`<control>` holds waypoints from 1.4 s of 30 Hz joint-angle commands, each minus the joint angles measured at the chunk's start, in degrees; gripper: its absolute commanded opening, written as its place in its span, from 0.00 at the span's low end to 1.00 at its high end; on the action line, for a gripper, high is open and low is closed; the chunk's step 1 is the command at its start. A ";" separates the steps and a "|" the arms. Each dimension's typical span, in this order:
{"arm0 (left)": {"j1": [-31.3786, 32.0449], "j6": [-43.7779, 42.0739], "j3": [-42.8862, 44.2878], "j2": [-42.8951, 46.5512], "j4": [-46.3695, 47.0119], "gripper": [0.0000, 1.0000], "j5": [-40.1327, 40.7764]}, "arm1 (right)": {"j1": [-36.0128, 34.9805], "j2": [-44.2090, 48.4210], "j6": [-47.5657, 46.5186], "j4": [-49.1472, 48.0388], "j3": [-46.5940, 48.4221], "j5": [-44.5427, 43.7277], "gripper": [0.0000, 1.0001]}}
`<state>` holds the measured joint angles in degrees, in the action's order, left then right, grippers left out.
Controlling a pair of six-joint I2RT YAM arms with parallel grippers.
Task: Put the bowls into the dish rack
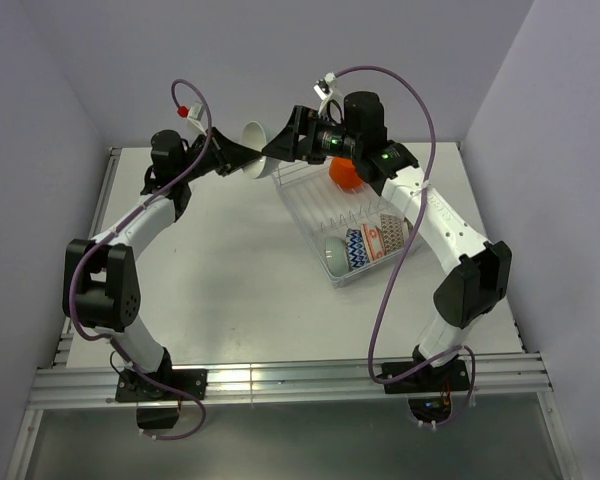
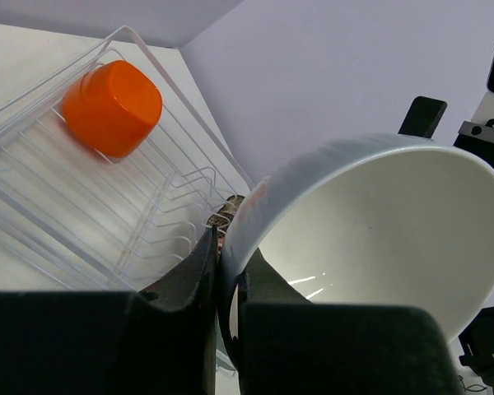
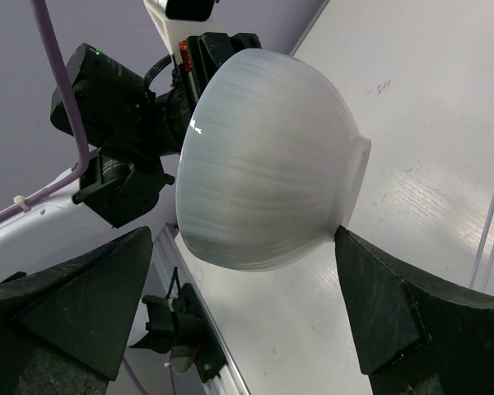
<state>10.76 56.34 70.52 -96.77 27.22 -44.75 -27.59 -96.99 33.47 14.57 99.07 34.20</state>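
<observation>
The left gripper [image 2: 224,267] pinches a white bowl [image 1: 255,148] by its rim. The right gripper [image 3: 243,239] gapes open around that bowl, with the dish rack [image 1: 310,205] at four o'clock.

A lab test cell: plain lilac walls [image 1: 280,40] enclose a white table [image 1: 220,290].

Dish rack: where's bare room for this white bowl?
Bare: the middle prongs of the dish rack, between the orange bowl at its far end and four bowls at its near end. Crowded: above its far-left corner, around the white bowl.
</observation>
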 commanded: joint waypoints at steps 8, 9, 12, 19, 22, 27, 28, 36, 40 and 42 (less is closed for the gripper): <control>0.66 3.78 0.58 3.79 9.69 0.00 -2.88 | -0.18 0.40 -1.74 0.81 1.48 -3.35 1.00; 0.66 4.04 0.58 3.78 10.04 0.00 -3.06 | -0.09 0.31 -1.66 0.81 1.48 -3.35 1.00; 0.66 3.78 0.76 3.70 9.78 0.00 -3.50 | -0.18 0.40 -1.57 0.29 1.22 -2.29 1.00; 1.27 4.04 0.05 3.87 10.39 0.00 -3.94 | -0.27 0.22 -0.43 -2.00 0.52 1.40 0.93; 1.63 4.13 0.23 3.70 10.31 0.00 -3.94 | -0.18 0.05 0.45 -2.96 0.25 2.63 0.92; 1.80 3.87 0.32 3.70 9.78 0.00 -3.85 | -0.18 -0.22 1.07 -3.49 0.25 3.68 0.80; 1.80 3.61 0.32 3.87 9.52 0.00 -3.85 | -0.18 -0.30 1.15 -3.58 0.25 4.03 0.75; 1.80 2.03 0.67 3.26 6.36 0.07 -3.24 | -0.09 -0.22 1.33 -3.14 0.77 5.44 0.00; 1.80 -0.60 1.46 2.82 2.85 0.28 -2.89 | 0.17 -0.22 0.98 -1.65 1.57 3.86 0.00; 1.80 -1.23 1.46 2.64 2.05 0.39 -2.80 | 0.43 -0.22 1.33 -1.82 1.74 3.77 0.00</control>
<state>12.16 57.28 69.78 -96.55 29.69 -46.72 -27.49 -97.25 33.69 15.66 98.94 36.40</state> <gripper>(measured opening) 0.356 0.825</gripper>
